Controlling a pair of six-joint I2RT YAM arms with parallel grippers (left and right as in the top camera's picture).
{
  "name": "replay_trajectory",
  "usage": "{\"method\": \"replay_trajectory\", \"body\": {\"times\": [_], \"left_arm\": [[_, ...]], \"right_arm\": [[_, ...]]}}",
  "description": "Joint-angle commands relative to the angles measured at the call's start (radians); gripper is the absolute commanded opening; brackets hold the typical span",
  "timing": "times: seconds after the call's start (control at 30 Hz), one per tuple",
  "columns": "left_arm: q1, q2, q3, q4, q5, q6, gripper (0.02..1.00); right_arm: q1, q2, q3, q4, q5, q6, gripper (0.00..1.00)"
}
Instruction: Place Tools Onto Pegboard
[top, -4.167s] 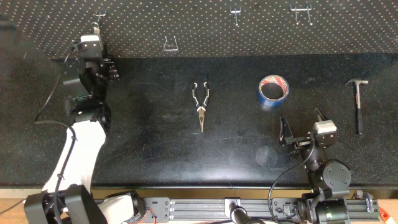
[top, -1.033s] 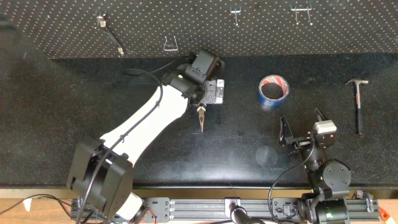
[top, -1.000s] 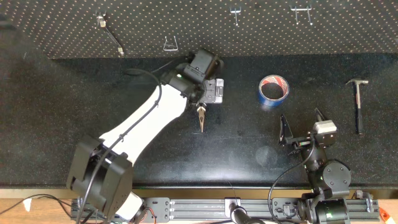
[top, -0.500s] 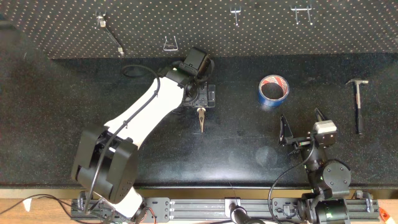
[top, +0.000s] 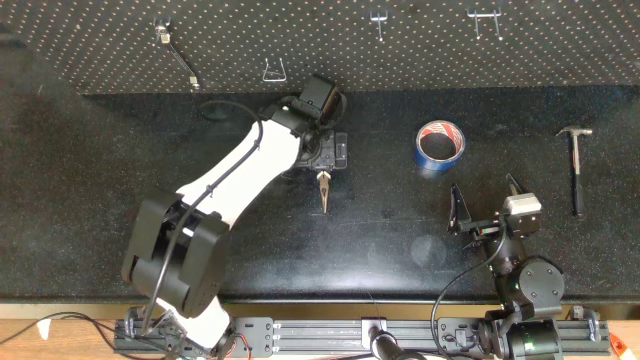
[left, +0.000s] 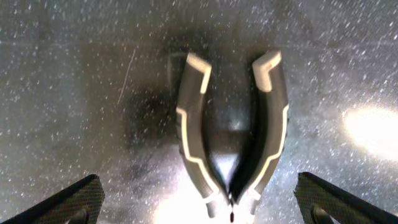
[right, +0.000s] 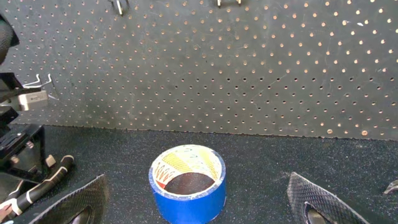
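Observation:
Grey-handled needle-nose pliers (top: 323, 190) lie flat on the black table, tip toward the arms. My left gripper (top: 327, 155) hovers right over their handles. In the left wrist view the spread handles (left: 230, 134) lie between my open left gripper (left: 198, 193), its fingers (left: 68, 202) wide on either side and not touching. A wrench (top: 178, 55) hangs on the pegboard (top: 560, 55) at the upper left. The blue tape roll (top: 440, 143) and a hammer (top: 575, 170) lie to the right. My right gripper (top: 485, 205) rests open near the front, facing the tape roll (right: 186, 183).
Bare hooks stick out of the pegboard: a wire loop (top: 275, 72) above the pliers, and two more hooks (top: 378, 20) (top: 485, 20) farther right. The right wrist view catches the left gripper (right: 15, 149) and one pliers handle (right: 43, 180).
The left arm left the wrench hanging on the pegboard and swung right to the pliers. In the last second its gripper turned and settled over the handles. The right arm stayed still.

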Motion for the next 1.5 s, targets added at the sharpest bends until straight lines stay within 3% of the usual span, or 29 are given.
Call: {"method": "replay_trajectory", "body": {"times": [0.03, 1.5], "left_arm": [[-0.002, 0.041, 0.066, 0.0, -0.026, -0.003, 0.996], [-0.018, 0.11, 0.084, 0.035, -0.023, -0.16, 0.998]], "right_arm": [[0.006, -0.011, -0.005, -0.003, 0.01, -0.01, 0.943], [0.006, -0.011, -0.005, -0.003, 0.01, -0.01, 0.943]]}}
